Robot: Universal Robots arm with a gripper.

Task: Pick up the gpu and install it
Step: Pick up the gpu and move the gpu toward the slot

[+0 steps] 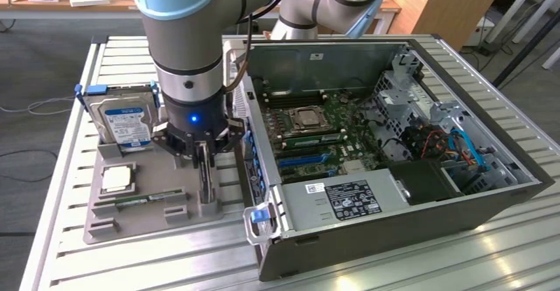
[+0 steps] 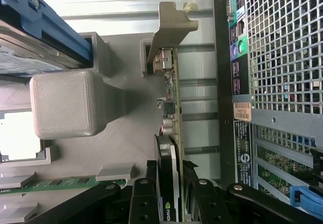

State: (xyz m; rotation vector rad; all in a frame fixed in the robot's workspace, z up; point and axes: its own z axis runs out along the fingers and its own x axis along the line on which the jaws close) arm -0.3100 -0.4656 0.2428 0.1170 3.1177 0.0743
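The gripper (image 1: 203,150) is doing the pick-up step, jaws squeezing partway shut on the gpu (image 2: 171,110) standing on edge in the gray holder (image 1: 131,233) beside the computer case (image 1: 394,238), likely needing a straight lift.

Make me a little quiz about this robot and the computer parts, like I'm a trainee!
1. True or false: the thin dark gpu card with a silver bracket lies flat inside the open black metal computer case.
2. Which part is nearest the gripper? A) the gpu card B) the silver hard drive in a blue frame C) the slim green memory stick
3. Fill in: the gpu card stands upright in a grey plastic ____ beside the computer case.
Key: 1 false; 2 A; 3 tray.
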